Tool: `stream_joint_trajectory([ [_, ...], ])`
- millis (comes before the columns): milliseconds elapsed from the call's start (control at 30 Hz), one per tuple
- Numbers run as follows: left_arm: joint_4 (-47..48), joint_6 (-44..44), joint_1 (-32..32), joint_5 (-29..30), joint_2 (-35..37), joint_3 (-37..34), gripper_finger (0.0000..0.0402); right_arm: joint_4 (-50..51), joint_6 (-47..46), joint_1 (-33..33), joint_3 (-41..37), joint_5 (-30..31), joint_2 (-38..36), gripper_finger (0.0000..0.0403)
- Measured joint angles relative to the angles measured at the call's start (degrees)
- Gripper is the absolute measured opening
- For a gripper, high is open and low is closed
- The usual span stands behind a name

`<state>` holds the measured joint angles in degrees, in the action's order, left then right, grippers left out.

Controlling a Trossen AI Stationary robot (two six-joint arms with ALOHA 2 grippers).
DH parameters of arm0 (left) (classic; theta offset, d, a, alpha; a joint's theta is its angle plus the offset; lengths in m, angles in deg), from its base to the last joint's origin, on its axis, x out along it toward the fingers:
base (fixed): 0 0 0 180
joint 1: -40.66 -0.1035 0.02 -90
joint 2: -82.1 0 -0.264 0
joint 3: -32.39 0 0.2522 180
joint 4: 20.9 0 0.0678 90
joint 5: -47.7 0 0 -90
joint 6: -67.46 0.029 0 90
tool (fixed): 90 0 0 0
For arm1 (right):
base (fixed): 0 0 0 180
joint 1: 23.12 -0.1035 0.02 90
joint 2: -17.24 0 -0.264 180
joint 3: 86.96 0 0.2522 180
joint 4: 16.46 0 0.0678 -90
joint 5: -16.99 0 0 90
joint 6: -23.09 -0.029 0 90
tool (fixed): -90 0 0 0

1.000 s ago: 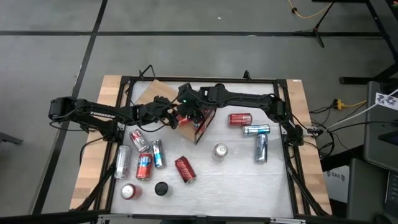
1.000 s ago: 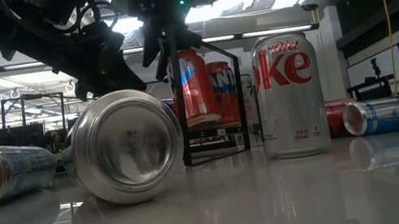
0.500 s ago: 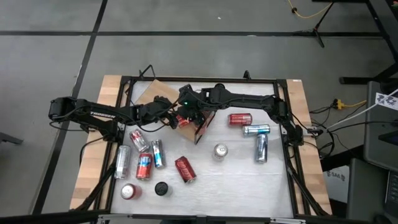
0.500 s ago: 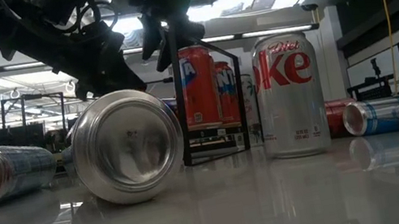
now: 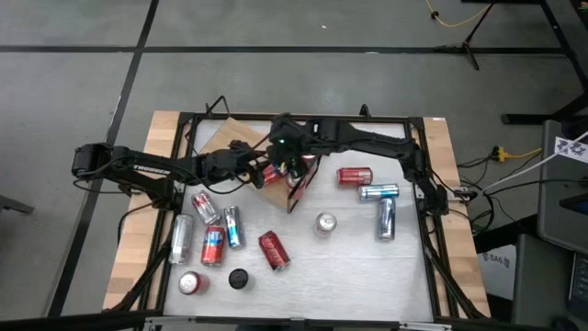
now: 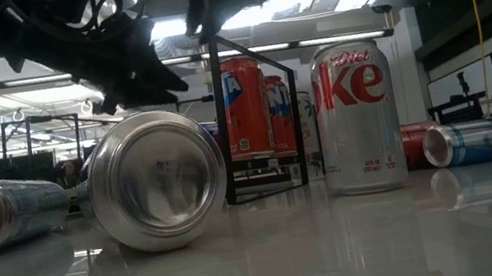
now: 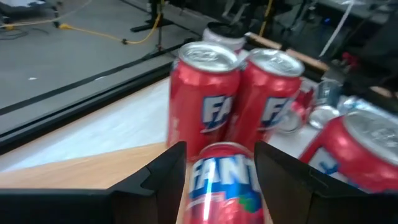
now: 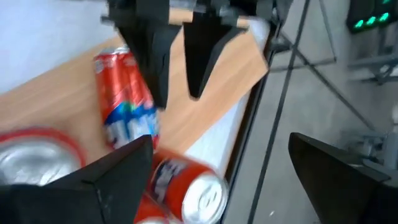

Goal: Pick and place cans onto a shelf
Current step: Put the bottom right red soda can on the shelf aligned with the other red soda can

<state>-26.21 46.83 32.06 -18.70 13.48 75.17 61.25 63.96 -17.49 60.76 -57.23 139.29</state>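
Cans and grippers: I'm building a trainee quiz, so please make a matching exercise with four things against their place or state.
1 Diet Coke can
2 black disc
3 left gripper
4 right gripper

a open, above the shelf
b upright on the table
c part open, near a red Fanta can
d lying flat on the table

Pairs: 1-b, 2-d, 3-c, 4-a

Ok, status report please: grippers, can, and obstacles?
Left gripper part open, empty, over shelf. Right gripper open, empty, above. Two standing cans close ahead.
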Motion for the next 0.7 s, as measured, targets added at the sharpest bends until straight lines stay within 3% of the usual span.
stream_joint_trajectory([
  [500,-1.11,0.64,-0.1,-0.17,0.02,0.04,0.0182,16.15,-17.8,0.13,-2.0,-2.9,-14.58,0.0367],
  [700,-1.09,0.2,-0.15,-0.79,0.02,0.04,0.0185,13.08,-21.7,0.13,-15.54,-2.92,-21.79,0.0367],
])
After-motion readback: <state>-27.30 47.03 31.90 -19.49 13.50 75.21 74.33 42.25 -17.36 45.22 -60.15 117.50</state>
